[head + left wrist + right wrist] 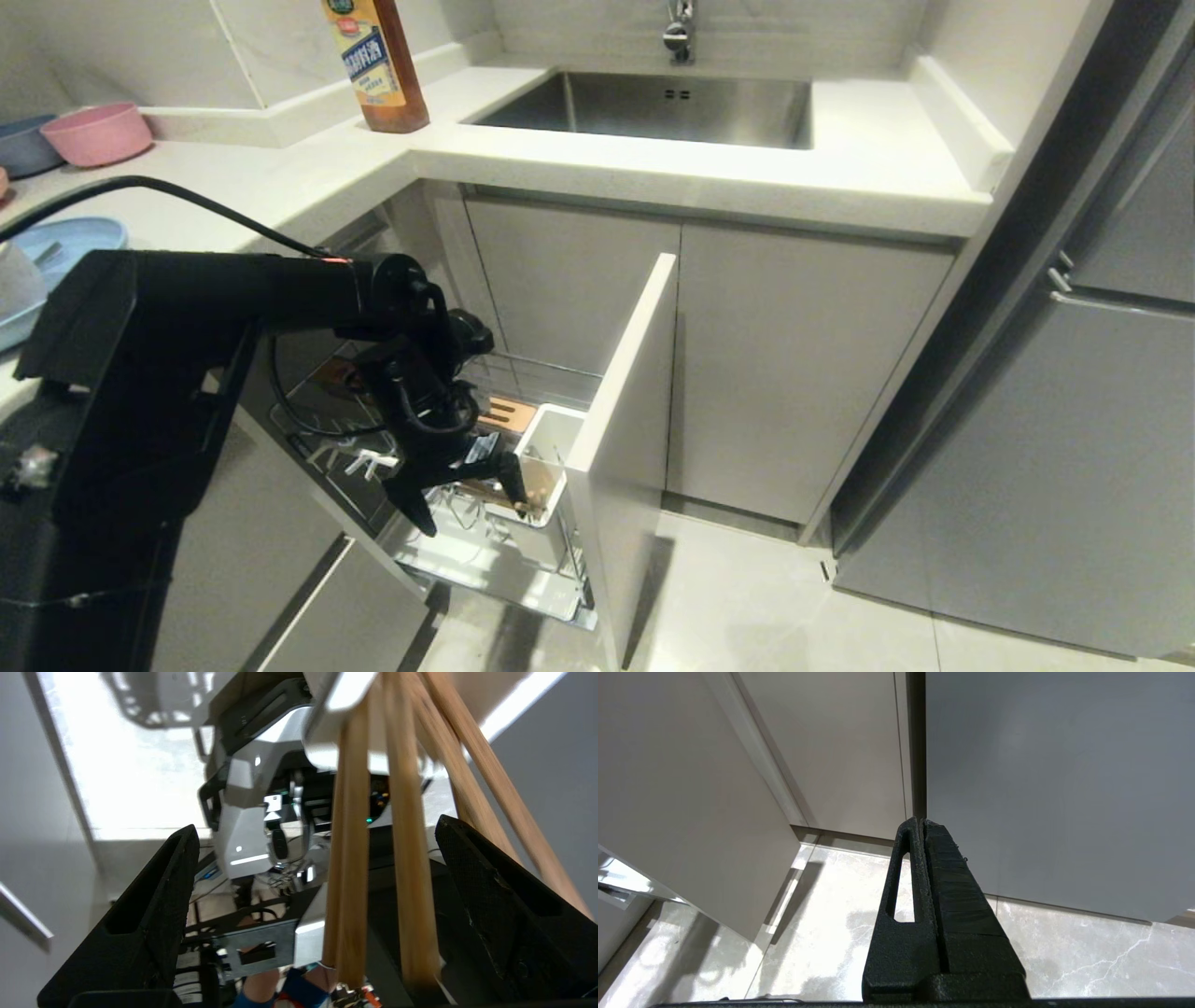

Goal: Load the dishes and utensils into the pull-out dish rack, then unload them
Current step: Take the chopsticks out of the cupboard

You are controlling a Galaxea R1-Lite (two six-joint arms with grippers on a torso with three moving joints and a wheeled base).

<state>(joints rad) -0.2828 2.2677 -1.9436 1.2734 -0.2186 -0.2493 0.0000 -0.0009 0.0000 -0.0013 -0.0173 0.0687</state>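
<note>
The pull-out dish rack [537, 369] stands drawn out from the corner cabinet, with its pale front panel [624, 401], wooden block [509, 413], white utensil cup [553, 439] and drip tray [467, 560]. My left gripper [462, 497] reaches down into it, open beside the cup. The wooden chopsticks [534, 495] lean in the cup. In the left wrist view the chopsticks [355, 868] run between the spread fingers [154, 914] of my left gripper [316, 825], unclamped. The light-blue plate [70, 238] lies on the counter at far left. My right gripper [920, 823] hangs shut over the floor. I cannot see the spoon.
A steel sink [653, 107] is set in the counter ahead. An oil bottle [378, 61] stands at its left. A pink bowl [98, 133] and a grey-blue bowl [21, 145] sit at the back left. A tall grey fridge [1074, 420] fills the right side.
</note>
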